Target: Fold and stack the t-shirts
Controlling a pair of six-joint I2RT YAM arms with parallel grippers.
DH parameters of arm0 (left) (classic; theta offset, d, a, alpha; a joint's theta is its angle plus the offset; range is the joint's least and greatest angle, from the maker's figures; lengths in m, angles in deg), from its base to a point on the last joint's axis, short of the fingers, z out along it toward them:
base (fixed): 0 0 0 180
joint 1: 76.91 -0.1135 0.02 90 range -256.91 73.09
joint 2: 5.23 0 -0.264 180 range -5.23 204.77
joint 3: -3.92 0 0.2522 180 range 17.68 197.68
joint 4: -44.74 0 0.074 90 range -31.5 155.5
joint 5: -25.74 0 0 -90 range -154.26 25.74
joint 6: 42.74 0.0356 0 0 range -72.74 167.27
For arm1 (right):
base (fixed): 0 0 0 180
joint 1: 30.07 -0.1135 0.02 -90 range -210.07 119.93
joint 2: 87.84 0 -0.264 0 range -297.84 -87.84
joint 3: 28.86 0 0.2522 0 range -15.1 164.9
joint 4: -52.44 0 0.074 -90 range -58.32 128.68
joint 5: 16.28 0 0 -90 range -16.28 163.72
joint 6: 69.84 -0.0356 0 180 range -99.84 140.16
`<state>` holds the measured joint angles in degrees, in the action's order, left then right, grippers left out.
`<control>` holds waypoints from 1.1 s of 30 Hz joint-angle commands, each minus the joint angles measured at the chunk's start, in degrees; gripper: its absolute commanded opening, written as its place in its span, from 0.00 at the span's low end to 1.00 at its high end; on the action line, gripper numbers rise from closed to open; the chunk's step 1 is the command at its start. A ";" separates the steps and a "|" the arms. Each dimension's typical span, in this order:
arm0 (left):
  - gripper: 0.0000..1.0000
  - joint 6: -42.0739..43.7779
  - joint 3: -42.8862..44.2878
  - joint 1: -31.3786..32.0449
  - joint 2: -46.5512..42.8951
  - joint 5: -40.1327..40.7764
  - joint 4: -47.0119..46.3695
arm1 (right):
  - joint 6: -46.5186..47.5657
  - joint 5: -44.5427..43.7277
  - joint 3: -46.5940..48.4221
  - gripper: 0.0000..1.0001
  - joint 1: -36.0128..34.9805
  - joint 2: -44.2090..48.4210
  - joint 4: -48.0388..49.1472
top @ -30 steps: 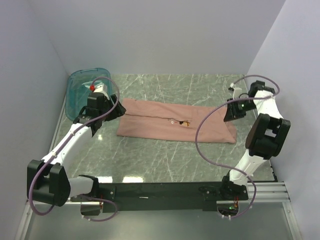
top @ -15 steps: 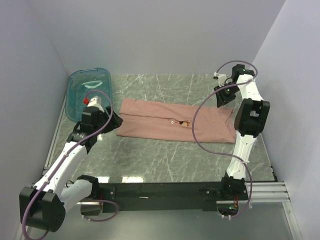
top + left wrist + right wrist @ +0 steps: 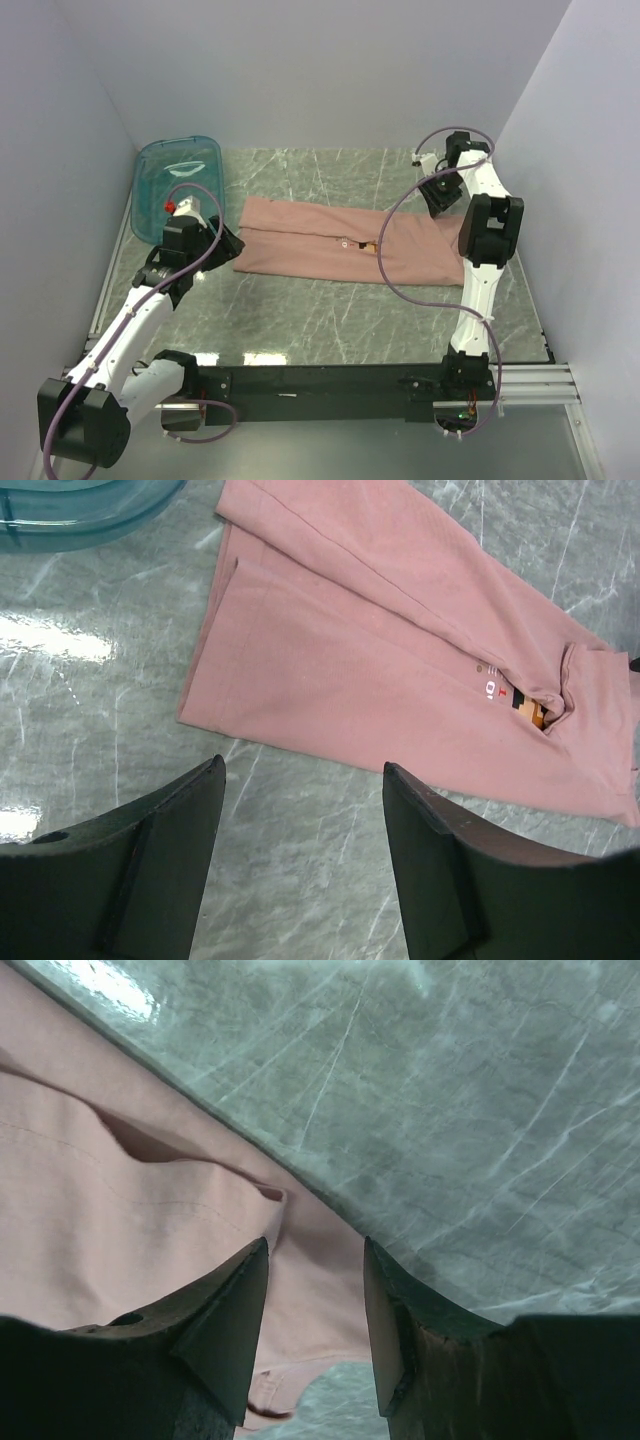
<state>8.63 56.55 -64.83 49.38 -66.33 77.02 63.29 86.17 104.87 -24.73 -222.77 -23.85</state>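
Observation:
One dusty-pink t-shirt lies folded into a long strip across the marble table, with its small print showing near the middle. My left gripper hovers by the strip's left end. In the left wrist view that gripper is open over bare marble, just short of the t-shirt. My right gripper is at the strip's far right corner. Seen from the right wrist, this gripper is open, and the t-shirt's edge lies below the gap, not pinched.
A teal see-through tub stands at the back left, close behind my left arm; its rim also shows in the left wrist view. White walls enclose the table on three sides. The right arm's purple cable loops over the shirt.
My right arm swung from the right side to the shirt's far right corner. The left gripper drew away from the tub, down along the shirt's left end.

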 commanded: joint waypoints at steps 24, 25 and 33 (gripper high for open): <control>0.69 -1.09 0.15 -0.21 -0.03 0.92 -0.07 | 3.36 -4.63 -0.08 0.36 -0.95 -2.96 2.05; 0.69 -1.09 0.24 -0.12 0.06 1.01 0.02 | 3.53 -4.63 0.10 0.34 -0.95 -3.05 1.70; 0.68 -1.62 -0.29 -0.21 -0.12 0.84 -0.24 | 5.03 -4.88 0.54 0.00 -0.95 -3.67 1.00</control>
<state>8.15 56.53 -64.83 49.88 -65.91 77.28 67.03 82.12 103.88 -25.34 -225.17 -22.47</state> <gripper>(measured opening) 0.685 0.042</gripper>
